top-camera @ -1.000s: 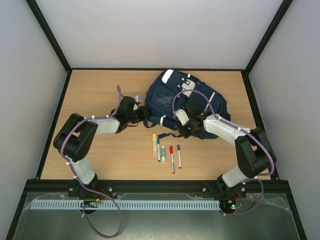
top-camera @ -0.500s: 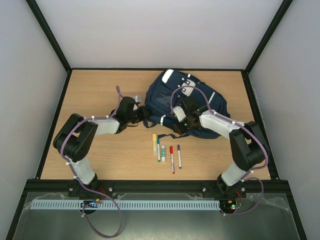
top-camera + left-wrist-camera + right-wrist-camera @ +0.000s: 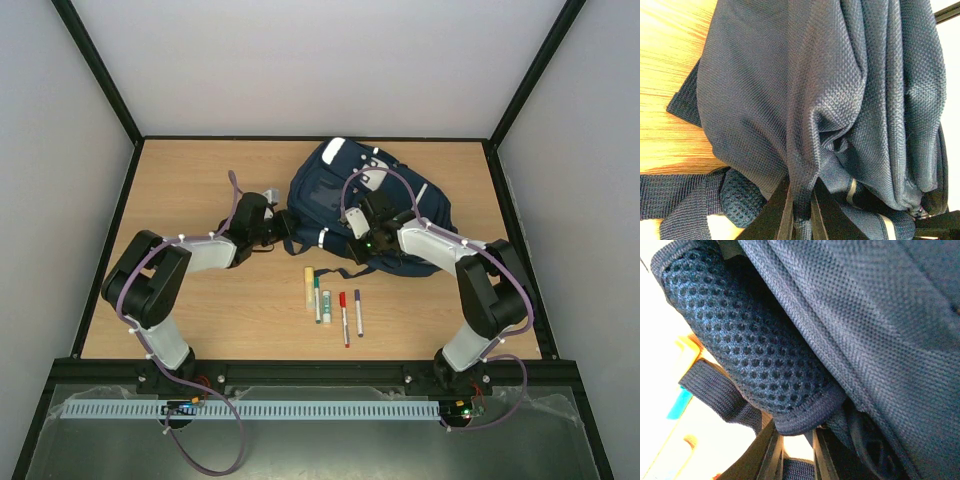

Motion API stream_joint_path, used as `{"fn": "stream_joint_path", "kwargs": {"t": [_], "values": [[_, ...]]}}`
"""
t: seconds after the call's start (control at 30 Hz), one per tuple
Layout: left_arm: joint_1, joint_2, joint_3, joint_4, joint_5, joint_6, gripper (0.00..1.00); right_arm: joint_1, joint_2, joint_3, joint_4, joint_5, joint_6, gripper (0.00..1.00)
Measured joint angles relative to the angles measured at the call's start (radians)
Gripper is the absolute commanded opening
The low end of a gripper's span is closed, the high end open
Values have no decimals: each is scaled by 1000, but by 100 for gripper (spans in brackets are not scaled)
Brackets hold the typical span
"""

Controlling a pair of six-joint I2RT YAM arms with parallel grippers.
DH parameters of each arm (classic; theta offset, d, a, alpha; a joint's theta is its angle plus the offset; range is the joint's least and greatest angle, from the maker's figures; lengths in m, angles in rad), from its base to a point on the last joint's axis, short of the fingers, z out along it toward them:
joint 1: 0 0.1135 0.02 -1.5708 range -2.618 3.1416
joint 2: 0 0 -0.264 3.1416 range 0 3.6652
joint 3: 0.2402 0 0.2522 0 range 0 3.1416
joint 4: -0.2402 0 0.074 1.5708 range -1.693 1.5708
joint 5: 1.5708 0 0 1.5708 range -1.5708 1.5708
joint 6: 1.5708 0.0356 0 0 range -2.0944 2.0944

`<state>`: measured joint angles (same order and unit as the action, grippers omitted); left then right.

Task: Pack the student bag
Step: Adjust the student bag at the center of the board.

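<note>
Student bag point(image 3: 330, 195) lies near table's point(image 3: 190, 190) far edge, left hand point(image 3: 801, 199) pinching its fabric.

Left black two-finger gripper point(image 3: 801, 189) and right black two-finger gripper point(image 3: 794, 434) (both arms stretched forward, elbows out, converging): jaws narrowly closed, pinching.

Navy student bag point(image 3: 322, 196) (pens point(image 3: 318, 298) nearby)

Overhead view looking down, wrist views close-up — sharing student bag point(image 3: 320, 195)
</note>
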<state>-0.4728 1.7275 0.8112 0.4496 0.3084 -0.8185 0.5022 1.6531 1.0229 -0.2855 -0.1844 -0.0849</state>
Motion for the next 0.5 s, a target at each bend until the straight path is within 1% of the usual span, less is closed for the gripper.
{"fn": "stream_joint_path", "kwargs": {"t": [0.1,0.2,0.23,0.3,0.33,0.5], "values": [[1,0,0,0,-3,0,2,-5,-2,-9,19,-17,2,22],[1,0,0,0,-4,0,2,-5,-2,-10,23,-24,10,23],[1,0,0,0,-4,2,3,-5,-2,-10,24,-24,14,18],[1,0,0,0,-6,3,3,-5,3,-10,27,-23,20,5],[1,0,-1,0,-7,4,2,-5,6,-10,30,-23,21,1],[4,0,-8,1,-14,7,3,-10,12,-10,35,-41,31,1]]}}
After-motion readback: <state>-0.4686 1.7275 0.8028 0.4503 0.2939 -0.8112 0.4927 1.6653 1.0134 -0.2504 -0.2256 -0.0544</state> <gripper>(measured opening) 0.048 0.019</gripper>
